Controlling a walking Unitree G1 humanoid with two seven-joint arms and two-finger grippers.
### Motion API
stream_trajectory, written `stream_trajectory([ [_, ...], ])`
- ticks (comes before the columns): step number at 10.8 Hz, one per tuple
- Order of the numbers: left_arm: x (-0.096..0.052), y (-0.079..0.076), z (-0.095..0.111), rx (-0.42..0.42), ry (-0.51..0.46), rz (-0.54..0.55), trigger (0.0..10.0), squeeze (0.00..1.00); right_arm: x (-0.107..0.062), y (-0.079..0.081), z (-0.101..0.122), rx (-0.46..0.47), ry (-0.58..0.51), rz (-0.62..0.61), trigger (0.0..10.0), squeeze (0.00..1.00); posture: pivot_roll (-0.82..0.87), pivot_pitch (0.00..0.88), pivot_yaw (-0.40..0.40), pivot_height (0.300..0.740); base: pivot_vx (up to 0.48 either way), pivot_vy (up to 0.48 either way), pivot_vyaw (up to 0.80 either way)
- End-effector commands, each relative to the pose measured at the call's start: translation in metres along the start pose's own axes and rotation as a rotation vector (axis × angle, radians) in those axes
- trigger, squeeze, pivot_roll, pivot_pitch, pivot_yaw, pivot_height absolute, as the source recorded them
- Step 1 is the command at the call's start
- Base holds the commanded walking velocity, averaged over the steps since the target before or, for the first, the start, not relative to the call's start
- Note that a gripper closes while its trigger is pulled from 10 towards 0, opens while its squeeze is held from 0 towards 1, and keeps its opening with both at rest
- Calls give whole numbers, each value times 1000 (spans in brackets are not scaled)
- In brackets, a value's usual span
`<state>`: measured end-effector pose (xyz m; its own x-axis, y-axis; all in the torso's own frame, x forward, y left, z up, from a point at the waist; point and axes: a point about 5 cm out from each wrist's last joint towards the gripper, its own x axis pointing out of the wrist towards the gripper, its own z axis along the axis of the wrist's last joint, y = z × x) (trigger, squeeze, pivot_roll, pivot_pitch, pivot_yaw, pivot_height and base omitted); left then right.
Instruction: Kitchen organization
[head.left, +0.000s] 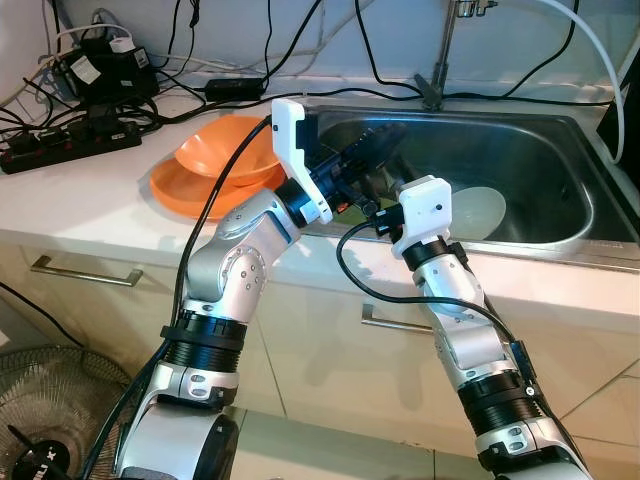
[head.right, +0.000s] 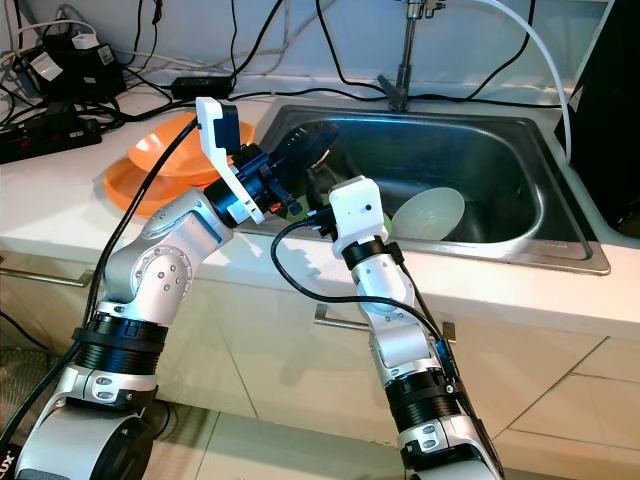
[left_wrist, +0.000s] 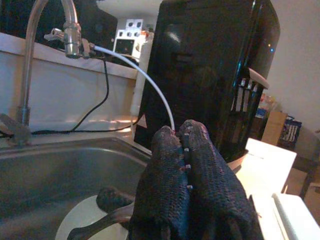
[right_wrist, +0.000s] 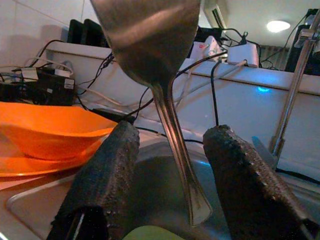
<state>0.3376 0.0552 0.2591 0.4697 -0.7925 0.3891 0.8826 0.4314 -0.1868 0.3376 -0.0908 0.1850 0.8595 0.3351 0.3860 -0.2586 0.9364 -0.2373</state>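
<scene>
Over the desk, far left: we saw orange bowls (head.left: 215, 160) stacked, cables (head.left: 80, 90) crowding behind.
Left gripper (head.right: 300, 150): jaws pressed together on a metal spatula (right_wrist: 150, 40) above the sink's near rim.
Right gripper (right_wrist: 167, 165): jaws wide, straddling the spatula handle, not touching.
Sink (head.left: 540, 150): pale plate (head.left: 478, 212) unsorted inside.
Progress: we judged it early.
Room: tight between the wrists; open basin rightward.

Both arms (head.left: 235, 270) are brushed silver, built of rounded joint housings with small screws, and each has a ribbed black ring (head.left: 203, 345) lower down. Each wrist ends in a blocky white casing (head.left: 430, 210), fed by loose black cables (head.left: 215, 200). The gripper fingers (right_wrist: 102, 185) are long, black and coarsely textured.
</scene>
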Motion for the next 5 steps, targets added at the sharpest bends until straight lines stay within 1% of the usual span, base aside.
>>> stream_trajectory([
  [1,1,-4,5,-5,-15,-35,10000,0,3,-1,3,16,-18,-11,0,0,125,0,85,740,0,0,0],
  [5,2,-7,-1,-43,-7,-41,10000,0,3,0,1,33,-10,-19,0,0,129,0,86,740,0,0,0],
])
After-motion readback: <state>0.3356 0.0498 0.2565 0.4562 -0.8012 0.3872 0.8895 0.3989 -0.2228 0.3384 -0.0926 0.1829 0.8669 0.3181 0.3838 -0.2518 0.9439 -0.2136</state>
